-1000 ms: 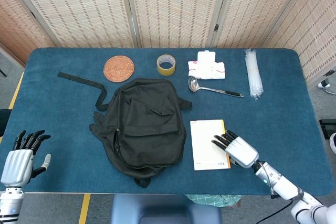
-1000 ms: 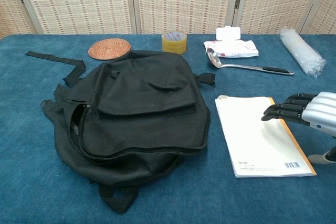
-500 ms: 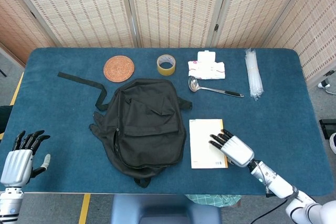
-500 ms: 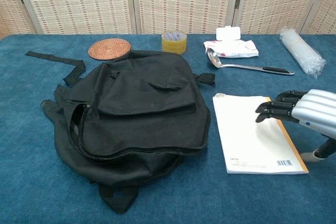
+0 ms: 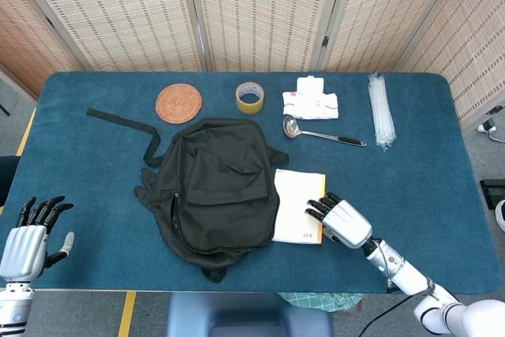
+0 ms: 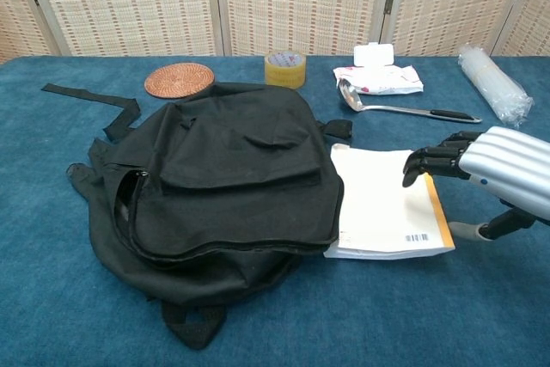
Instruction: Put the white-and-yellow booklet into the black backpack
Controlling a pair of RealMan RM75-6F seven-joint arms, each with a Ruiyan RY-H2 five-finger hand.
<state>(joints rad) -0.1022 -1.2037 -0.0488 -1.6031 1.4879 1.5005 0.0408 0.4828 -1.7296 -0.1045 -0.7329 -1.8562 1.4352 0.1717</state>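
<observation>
The white-and-yellow booklet [image 5: 298, 206] is held by its right edge, tilted up off the blue table [image 5: 426, 163], its left edge touching the right side of the black backpack [image 5: 213, 187], outside the bag. The right hand [image 5: 338, 219] rests its fingertips [image 6: 423, 162] on the booklet's right part, fingers extended, gripping its edge against the thumb. The left hand [image 5: 25, 234] hangs at the table's near-left corner, fingers spread, empty.

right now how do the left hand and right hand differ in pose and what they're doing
The right hand lies palm down over the table with its fingertips on the white-and-yellow booklet, beside the black backpack. The left hand is off the table's near left corner, upright with fingers spread, touching nothing. Both are silver with dark fingers, and only the right one grips anything.
</observation>
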